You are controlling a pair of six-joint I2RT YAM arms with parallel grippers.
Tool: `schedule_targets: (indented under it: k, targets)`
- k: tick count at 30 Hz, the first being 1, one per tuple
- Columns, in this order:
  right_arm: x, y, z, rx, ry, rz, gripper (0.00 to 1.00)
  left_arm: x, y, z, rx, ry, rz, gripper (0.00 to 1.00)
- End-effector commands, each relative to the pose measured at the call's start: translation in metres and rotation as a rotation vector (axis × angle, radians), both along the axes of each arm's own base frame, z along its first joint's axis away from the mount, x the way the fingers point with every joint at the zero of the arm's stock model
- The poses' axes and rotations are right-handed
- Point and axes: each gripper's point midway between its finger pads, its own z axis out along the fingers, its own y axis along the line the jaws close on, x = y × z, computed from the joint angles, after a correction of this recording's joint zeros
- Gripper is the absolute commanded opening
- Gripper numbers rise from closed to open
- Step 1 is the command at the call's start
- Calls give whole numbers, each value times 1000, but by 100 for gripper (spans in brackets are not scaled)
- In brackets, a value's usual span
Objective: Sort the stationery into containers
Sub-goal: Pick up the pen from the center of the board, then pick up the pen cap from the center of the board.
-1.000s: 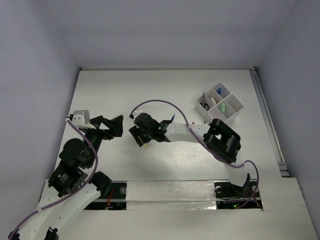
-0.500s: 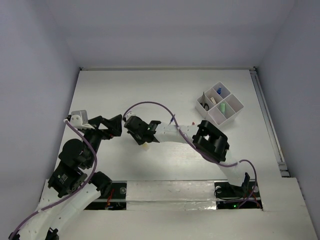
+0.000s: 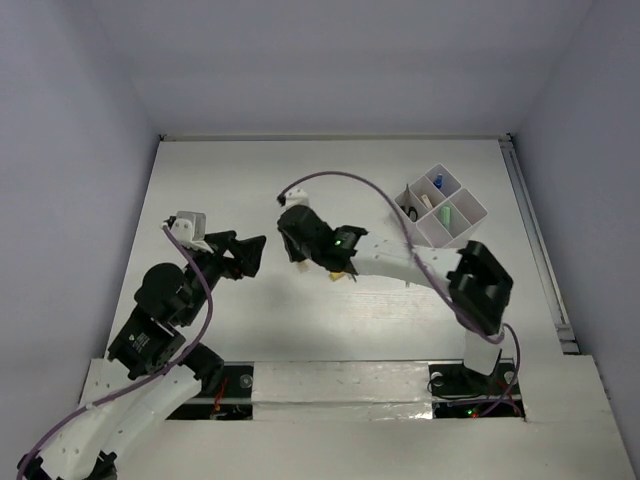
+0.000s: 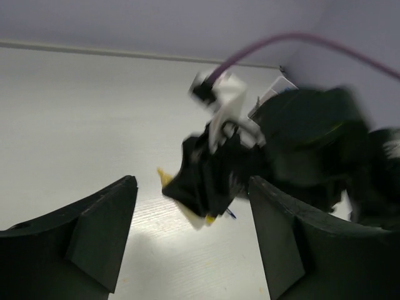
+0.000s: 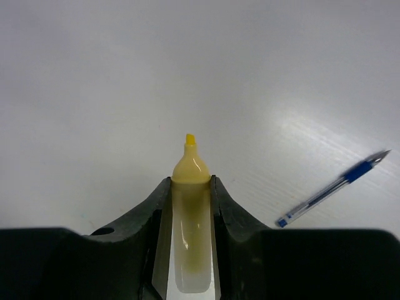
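Pinching a pale-yellow, bare-tipped highlighter (image 5: 189, 237), right gripper (image 5: 190, 182); left gripper (image 4: 190, 206) parted, empty.

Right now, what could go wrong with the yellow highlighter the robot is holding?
1. The right gripper pinches the yellow highlighter by its smooth body, so it might slip out on the way to the white tray.
2. The left gripper hangs open close to the right one, so they might bump.
3. The highlighter's tip looks bare, so it could mark the table if it dips low.
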Motion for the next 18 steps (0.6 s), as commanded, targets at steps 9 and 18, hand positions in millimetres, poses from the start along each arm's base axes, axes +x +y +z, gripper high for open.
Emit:
schedule_targets:
  k: [9, 18]
  targets:
    - [16, -12, 187, 613, -279, -155, 0, 1, -56, -17, 57, 37, -270, 65]
    - [-16, 0, 217, 771, -305, -87, 0, 10, -57, -24, 75, 62, -263, 58]
